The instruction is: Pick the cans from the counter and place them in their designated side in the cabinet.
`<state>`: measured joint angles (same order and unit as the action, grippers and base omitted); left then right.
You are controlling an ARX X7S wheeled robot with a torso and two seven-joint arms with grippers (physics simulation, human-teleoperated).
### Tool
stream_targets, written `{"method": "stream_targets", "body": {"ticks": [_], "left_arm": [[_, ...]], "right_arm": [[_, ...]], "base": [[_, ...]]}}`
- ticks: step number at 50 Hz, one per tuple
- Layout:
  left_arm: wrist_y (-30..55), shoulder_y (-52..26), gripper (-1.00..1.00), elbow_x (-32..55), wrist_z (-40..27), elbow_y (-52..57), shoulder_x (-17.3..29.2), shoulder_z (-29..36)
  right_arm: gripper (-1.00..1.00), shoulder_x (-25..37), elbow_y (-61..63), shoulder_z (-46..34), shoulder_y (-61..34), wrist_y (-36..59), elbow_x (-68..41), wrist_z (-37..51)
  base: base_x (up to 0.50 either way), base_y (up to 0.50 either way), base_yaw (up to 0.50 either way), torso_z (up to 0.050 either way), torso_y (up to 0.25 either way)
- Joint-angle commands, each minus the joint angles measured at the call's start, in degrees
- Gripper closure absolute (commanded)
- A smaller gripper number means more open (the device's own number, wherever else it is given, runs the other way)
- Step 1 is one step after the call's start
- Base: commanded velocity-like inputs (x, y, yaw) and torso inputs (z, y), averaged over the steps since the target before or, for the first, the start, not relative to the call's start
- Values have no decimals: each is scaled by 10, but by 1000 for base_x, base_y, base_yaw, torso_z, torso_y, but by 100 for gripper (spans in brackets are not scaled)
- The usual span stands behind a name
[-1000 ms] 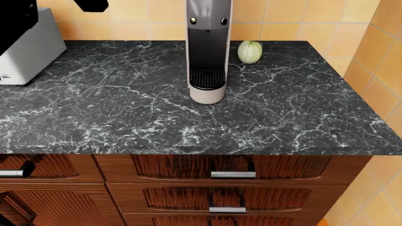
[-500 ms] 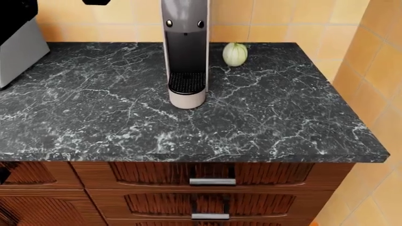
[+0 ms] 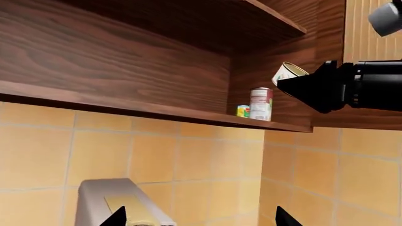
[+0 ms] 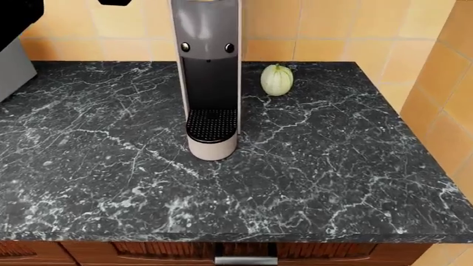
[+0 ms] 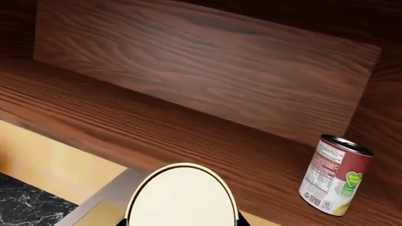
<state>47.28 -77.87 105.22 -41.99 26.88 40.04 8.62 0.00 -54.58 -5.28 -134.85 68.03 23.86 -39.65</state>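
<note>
the right gripper, clamped on the short can and tilting it toward the cabinet shelf, seems set to stand it near the tall can already there, while the left gripper hangs spread apart, empty.

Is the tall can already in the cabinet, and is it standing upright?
Yes, in and upright. The tall can stands on its base on the cabinet shelf near the side wall, its dark rim on top; the left wrist view agrees.
</note>
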Motion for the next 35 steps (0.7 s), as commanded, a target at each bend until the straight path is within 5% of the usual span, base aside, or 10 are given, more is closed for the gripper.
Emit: {"method": "stream_targets", "body": {"ticks": [1,35], "left_arm": [[-1,-1,-100,0,-1,1,0,2],[-3,-39,-100,44,-41,4,4,16]], "right_arm": [[100,0,1,-2,-2,-3,2,-3],[100,0,1,-2,-2,-3,2,-3]], "base": [[324,-37,0,0,0],[326,-71,0,0,1]]}}
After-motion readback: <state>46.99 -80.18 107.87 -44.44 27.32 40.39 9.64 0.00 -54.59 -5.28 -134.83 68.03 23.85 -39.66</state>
